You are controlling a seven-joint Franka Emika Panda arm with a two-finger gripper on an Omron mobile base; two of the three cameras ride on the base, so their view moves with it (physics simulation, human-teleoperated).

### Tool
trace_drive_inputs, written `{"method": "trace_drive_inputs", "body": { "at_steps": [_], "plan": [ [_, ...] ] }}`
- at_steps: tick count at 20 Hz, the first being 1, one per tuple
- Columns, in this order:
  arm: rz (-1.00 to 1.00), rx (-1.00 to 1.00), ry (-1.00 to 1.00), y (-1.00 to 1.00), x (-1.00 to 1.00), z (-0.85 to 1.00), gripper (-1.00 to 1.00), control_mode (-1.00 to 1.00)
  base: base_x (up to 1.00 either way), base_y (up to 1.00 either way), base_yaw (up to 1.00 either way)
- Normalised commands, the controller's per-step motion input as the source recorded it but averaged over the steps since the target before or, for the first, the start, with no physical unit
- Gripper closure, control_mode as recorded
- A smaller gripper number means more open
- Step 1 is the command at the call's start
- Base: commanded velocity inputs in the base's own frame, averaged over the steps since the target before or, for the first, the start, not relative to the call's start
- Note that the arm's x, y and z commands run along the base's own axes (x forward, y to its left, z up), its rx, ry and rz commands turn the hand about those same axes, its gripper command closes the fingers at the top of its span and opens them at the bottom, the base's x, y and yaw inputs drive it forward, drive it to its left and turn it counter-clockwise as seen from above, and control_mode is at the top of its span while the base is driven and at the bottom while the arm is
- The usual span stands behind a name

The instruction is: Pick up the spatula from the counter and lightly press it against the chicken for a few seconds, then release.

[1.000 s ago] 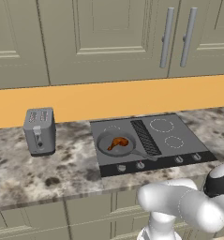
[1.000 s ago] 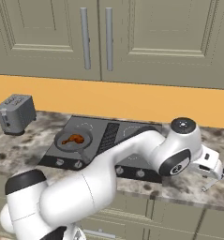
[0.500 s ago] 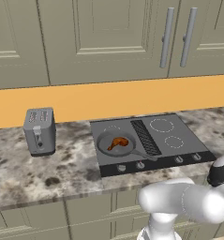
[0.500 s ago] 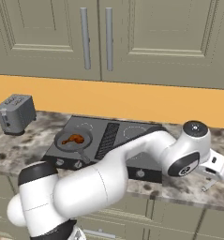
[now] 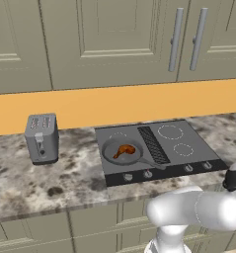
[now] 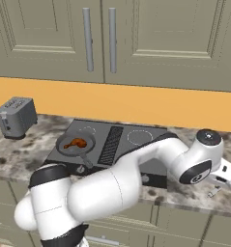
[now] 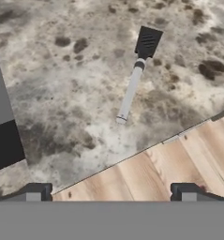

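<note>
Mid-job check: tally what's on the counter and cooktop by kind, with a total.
Toaster: 1
Cooktop: 1
Pan: 1
Chicken piece: 1
Spatula: 1
Total: 5

Speckled stone around a charcoal cooktop

The counter [image 5: 75,173] is mottled grey, brown and cream around the charcoal cooktop [image 5: 201,153], which bears pale ring marks and a black ribbed centre strip. On it, a dark grey pan [image 5: 109,154] holds orange-brown chicken [image 5: 124,150]. Left of it is a grey toaster [image 5: 41,138], behind it an orange wall band [image 5: 114,104]. The spatula [image 7: 134,79] has a black slotted head and a pale grey handle.
</note>
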Motion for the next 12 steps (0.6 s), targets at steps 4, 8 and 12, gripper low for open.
{"method": "trace_drive_inputs", "body": {
  "at_steps": [4, 8, 12],
  "plan": [
    [0.0, 0.0, -0.02, -0.01, 0.03, -0.27, -1.0, -1.0, 0.0, 0.0, 0.0],
    [0.0, 0.0, -0.01, -0.02, 0.1, -0.25, -1.0, -1.0, 0.0, 0.0, 0.0],
    [0.0, 0.0, 0.0, 0.0, 0.16, -0.12, -1.0, -1.0, 0.0, 0.0, 0.0]
  ]
}}
